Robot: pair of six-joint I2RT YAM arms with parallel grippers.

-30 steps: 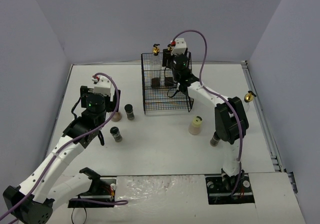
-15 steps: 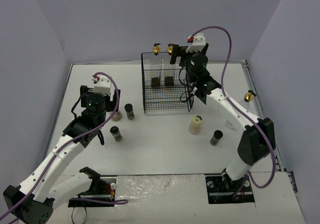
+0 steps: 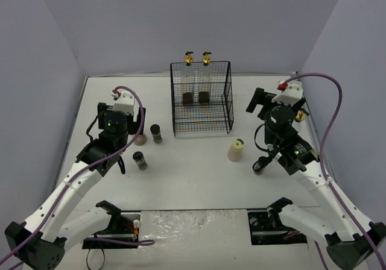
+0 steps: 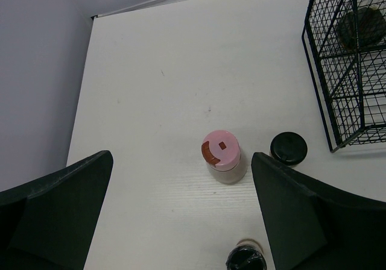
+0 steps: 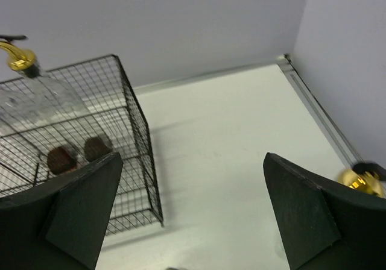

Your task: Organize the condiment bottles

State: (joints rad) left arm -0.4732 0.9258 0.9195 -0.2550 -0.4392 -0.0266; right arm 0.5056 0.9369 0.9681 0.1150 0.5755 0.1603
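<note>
Two tall clear bottles with gold spouts [image 3: 189, 58] [image 3: 207, 57] stand at the back of the black wire rack [image 3: 224, 101], behind two dark jars [image 3: 187, 97] [image 3: 204, 97]. The pink-capped jar [image 4: 221, 152] stands on the table ahead of my open left gripper [image 4: 182, 155], between the lines of its fingers, untouched. Black-capped jars [image 3: 156, 133] [image 3: 140, 160] stand beside it. A cream-yellow-capped jar [image 3: 236, 150] and a dark jar [image 3: 259, 166] stand right of centre. My right gripper [image 5: 193, 155] hangs open and holds nothing, to the right of the rack. A third gold spout [image 5: 362, 179] shows at the far right.
The rack's front right corner [image 5: 158, 213] is close to my right gripper's left finger line. The table's right edge rail [image 5: 319, 110] runs by the third bottle. Grey walls close in the table on three sides.
My right gripper opened, left the second tall bottle in the rack and swung back to the right. The left arm has not moved.
</note>
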